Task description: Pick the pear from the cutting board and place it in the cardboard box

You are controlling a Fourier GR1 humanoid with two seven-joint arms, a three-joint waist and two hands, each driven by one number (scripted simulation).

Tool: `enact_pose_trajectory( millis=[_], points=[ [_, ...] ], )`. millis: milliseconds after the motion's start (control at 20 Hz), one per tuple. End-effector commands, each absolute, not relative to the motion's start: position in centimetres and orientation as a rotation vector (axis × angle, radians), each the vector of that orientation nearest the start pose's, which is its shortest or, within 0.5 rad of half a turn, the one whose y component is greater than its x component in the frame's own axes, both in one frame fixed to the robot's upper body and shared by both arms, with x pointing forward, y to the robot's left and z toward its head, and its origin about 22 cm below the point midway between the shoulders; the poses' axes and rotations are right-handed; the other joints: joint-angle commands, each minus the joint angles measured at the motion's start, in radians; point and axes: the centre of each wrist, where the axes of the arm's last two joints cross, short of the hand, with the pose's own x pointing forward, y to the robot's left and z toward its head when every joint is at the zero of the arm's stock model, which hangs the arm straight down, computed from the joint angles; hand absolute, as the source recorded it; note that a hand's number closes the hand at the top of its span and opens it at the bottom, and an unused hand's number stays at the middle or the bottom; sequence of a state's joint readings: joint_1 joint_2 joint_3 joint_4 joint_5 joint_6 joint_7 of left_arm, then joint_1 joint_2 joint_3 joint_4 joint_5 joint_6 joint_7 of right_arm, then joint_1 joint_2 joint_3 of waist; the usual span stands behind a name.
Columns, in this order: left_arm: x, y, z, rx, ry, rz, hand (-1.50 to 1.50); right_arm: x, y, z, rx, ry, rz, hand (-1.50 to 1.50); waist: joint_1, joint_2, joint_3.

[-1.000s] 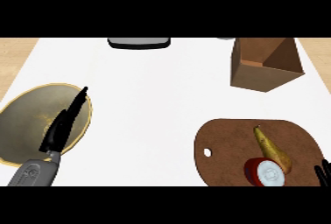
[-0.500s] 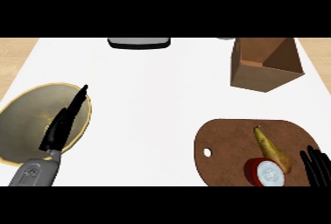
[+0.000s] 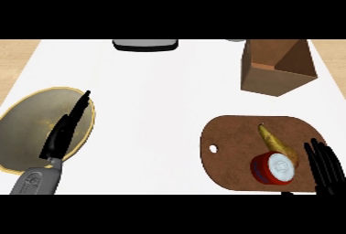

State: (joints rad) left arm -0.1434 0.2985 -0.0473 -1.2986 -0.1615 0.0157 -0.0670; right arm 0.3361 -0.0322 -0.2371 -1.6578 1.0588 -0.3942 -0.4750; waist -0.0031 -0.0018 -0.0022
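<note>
On the cutting board (image 3: 236, 137), the brown slab near the desk's (image 3: 169, 91) front right, lies the pear (image 3: 272, 140), a slim yellow-brown fruit with its narrow stem end pointing away from me. Touching the pear's near end is a round red thing with a white face (image 3: 274, 167), also on the board. My right hand (image 3: 324, 167) shows at the board's right front edge, fingers straight and spread, tips pointing away from me, just beside the pear and the red thing but holding nothing. Beyond the board, toward the far right of the desk, stands the cardboard box (image 3: 277, 66), open at the top. Well to the left of the board, my left hand (image 3: 64, 132) rests with straight fingers over a yellowish plate (image 3: 27, 123). A dark, flat thing (image 3: 144, 44) sits at the desk's far edge.
</note>
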Motion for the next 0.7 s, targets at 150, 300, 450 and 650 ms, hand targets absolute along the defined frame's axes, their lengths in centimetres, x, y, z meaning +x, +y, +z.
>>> enact_pose_trajectory(
  millis=[150, 300, 450, 650],
  points=[
    [28.2, 29.4, -1.3, 0.326, -1.470, -0.413, 0.00, 15.4, -31.7, -2.7, -1.204, -1.550, 0.860, -1.50, 0.000, 0.002, 0.002],
    [28.4, 29.9, -0.6, 0.315, -1.474, -0.405, 0.00, 16.8, -31.5, -5.7, -1.186, -1.544, 0.856, -1.50, 0.002, 0.002, 0.002],
    [27.0, 29.9, -0.1, 0.338, -1.473, -0.409, 0.00, 17.0, -31.3, -5.8, -1.177, -1.544, 0.858, -1.50, 0.005, 0.001, 0.003],
    [26.8, 28.9, -1.8, 0.313, -1.462, -0.412, 0.00, 18.3, -29.9, -5.8, -1.186, -1.532, 0.845, -1.50, 0.004, 0.002, 0.002]
  ],
)
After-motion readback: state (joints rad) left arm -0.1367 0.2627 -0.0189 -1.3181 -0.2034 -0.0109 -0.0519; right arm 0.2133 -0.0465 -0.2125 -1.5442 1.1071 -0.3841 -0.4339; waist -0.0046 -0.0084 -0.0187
